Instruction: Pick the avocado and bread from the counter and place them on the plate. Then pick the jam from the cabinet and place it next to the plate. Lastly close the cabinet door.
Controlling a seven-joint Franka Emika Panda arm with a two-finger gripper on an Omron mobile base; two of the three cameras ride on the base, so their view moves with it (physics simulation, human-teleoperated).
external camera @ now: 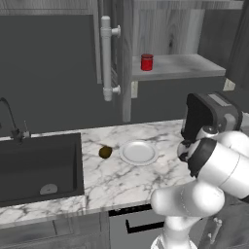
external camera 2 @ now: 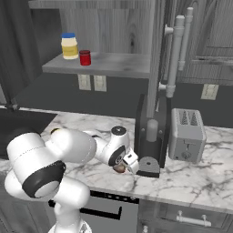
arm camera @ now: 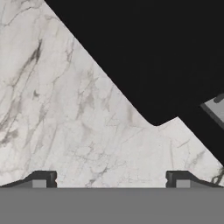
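White marble counter (external camera: 121, 177) carries the plate and the avocado, and by our reading nothing of the task is finished yet. The plate (external camera: 139, 152) sits bare on the marble near the middle of the left base view, with the avocado (external camera: 105, 152) lying just beside its left rim, on the counter and not on the dish. The bread (external camera 2: 120, 168) we place, with some doubt, as the small brownish lump on the counter directly under the gripper (external camera 2: 125, 164) in the right base view, near the base of a dark coffee machine (external camera 2: 151, 136) that stands next to a toaster (external camera 2: 186, 135). In the hand view the jaws stand released and wide apart, the finger tips (arm camera: 41, 179) hovering over bare marble with nothing between them; the bread itself is not visible there. The jam (external camera: 147, 62) stands on the shelf of the cabinet (external camera: 177, 66), beside a yellowish jar with a blue lid (external camera 2: 69, 46). The cabinet door (external camera: 125, 58) stands swung out, its white bar handle (external camera: 107, 58) facing us. Left to do: both foods onto the plate, jam down beside it, door closed.
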